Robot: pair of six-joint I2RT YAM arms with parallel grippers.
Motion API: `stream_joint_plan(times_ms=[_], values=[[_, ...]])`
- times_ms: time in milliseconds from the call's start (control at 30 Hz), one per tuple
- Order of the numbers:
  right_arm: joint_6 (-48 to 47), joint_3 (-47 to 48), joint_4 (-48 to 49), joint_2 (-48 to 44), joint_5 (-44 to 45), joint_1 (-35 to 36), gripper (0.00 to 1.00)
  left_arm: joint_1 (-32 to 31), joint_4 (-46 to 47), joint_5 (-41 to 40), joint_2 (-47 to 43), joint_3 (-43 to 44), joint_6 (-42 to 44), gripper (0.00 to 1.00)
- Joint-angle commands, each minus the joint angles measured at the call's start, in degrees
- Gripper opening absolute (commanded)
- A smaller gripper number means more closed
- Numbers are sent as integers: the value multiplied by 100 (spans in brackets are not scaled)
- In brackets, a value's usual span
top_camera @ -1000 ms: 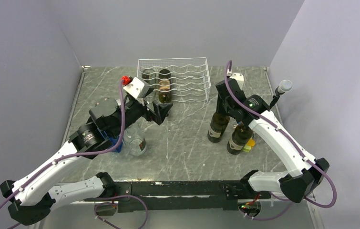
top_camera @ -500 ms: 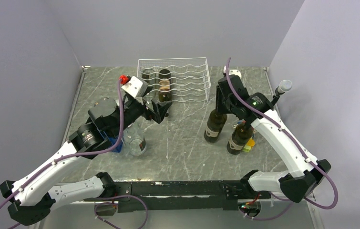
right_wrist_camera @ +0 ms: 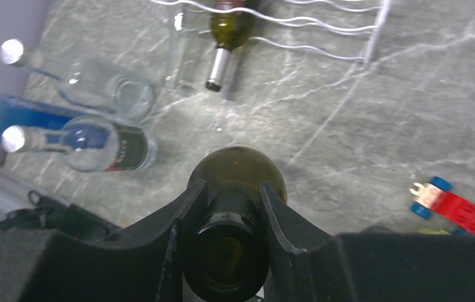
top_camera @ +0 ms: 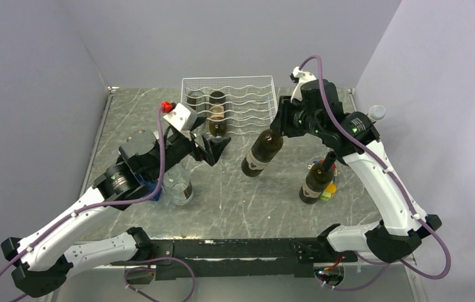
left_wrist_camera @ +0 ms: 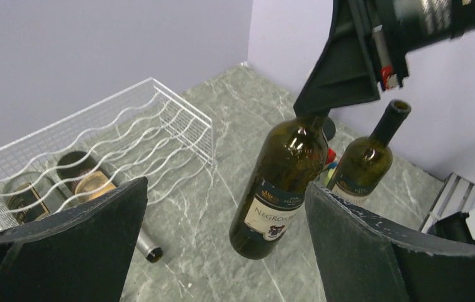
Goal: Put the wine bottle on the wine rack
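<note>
**Gripping a tilted bottle in front of the rack**

Clamped on the neck of the wine bottle [top_camera: 262, 153], the right pincer [top_camera: 283, 124] holds it just in front of the wine rack [top_camera: 231, 107], off that rack's near right corner. The bottle is dark green with a white label and leans steeply. Its neck points up toward the rack's right end, and its base angles down and away from the rack. It is outside the rack and touches none of the wires. Whether the base clears the surface [top_camera: 234, 201] is hard to tell.

The right wrist view looks straight down the bottle's open mouth, with a black finger [right_wrist_camera: 187, 207] pressed on either side of the neck.

The left pincer [top_camera: 214, 148] hovers in front of the rack's left half with its jaws wide apart and nothing between them. In its own view the tilted bottle shows between the two fingers [left_wrist_camera: 65, 251].

One clear glass bottle and one dark bottle [top_camera: 217, 113] lie in the rack's left cradles, their necks poking out of the near side. The cradles to the right of them are free.

A second green bottle [top_camera: 316, 182] stands upright, well in front of the rack's right end. A clear glass bottle [top_camera: 177, 187] sits well in front of the rack's left end.
</note>
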Motion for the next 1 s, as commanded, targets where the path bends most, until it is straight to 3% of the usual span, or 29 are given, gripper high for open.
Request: stream_joint_plan(times_ms=[0, 267, 433, 967], values=[[128, 610, 366, 34, -1095, -12, 0, 16, 448, 223, 80, -394, -197, 99], [601, 450, 637, -37, -2213, -8, 0, 15, 1207, 1530, 98, -1528, -352, 99], [674, 614, 771, -52, -2642, -10, 0, 16, 1643, 1834, -145, -2185, -528, 99], [922, -47, 1789, -602, -3464, -17, 0, 16, 1772, 2968, 291, -2270, -418, 99]])
